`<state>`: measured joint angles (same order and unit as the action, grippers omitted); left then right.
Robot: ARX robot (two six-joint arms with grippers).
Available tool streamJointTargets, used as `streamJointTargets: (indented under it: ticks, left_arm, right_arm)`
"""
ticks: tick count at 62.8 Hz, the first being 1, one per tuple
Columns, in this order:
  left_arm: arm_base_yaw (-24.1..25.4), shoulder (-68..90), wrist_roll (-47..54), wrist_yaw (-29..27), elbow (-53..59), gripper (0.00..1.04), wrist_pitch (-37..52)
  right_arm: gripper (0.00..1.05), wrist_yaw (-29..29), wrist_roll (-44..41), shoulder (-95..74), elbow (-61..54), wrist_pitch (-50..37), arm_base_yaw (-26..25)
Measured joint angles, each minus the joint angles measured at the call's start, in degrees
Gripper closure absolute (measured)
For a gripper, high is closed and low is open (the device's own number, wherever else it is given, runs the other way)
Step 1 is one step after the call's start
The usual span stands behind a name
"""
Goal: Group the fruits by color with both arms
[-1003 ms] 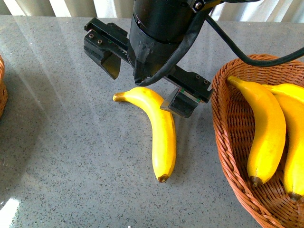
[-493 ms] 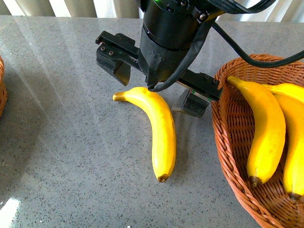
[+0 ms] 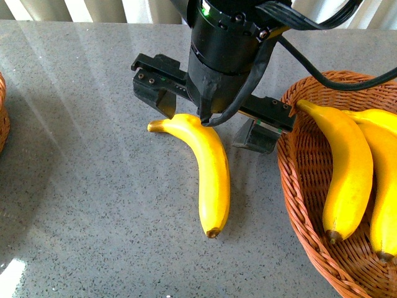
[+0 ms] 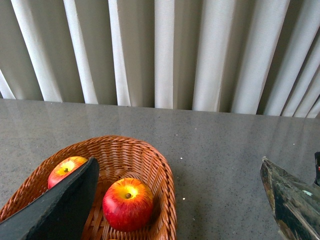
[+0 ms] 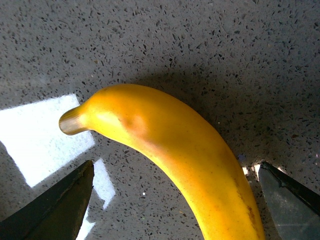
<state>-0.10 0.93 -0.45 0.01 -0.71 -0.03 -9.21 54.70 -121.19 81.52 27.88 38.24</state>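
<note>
At the far left edge of the front view, only a small piece of a wicker basket (image 3: 2, 115) shows. The left wrist view looks down on this basket (image 4: 165, 185), which stands on the grey speckled bench (image 4: 225, 145) before a white curtain (image 4: 165, 50). Two red apples lie in it: one (image 4: 127, 204) is fully seen and the other (image 4: 64, 169) is partly behind a finger. The left jaws are wide apart and hold nothing. Their two fingers (image 4: 55, 210) are at the two sides of that view.

In the middle of the bench (image 3: 93, 186) lies one yellow banana (image 3: 212, 167), its stem end pointing left and its brown tip toward the camera. The right arm (image 3: 226, 49) stands over its stem end. The right jaws are wide open, with one finger on each side of the banana (image 5: 170, 145). In the right wrist view neither finger (image 5: 60, 205) touches the fruit.

At the right stands a second wicker basket (image 3: 296, 186), near the arm. It holds at least three more bananas, close together.
</note>
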Motion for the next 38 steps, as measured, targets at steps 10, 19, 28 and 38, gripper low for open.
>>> streamJointTargets:
  ticks: [10,19,28,38]
  left_arm:
    - [0.0,0.0,0.0,0.0,0.0,0.09,0.0]
    - [0.0,0.0,0.0,0.0,0.0,0.09,0.0]
    - [0.0,0.0,0.0,0.0,0.0,0.09,0.0]
    - [0.0,0.0,0.0,0.0,0.0,0.09,0.0]
  right_arm:
    - [0.09,0.0,-0.8,-0.7,0.1,0.0,0.0]
    - [0.09,0.0,-1.9,-0.9,0.2,-0.1,0.0]
    - [0.09,0.6,-3.2,-1.6,0.2,-0.9,0.0]
    - [0.09,1.0,-4.1,-2.7,0.2,-1.2,0.3]
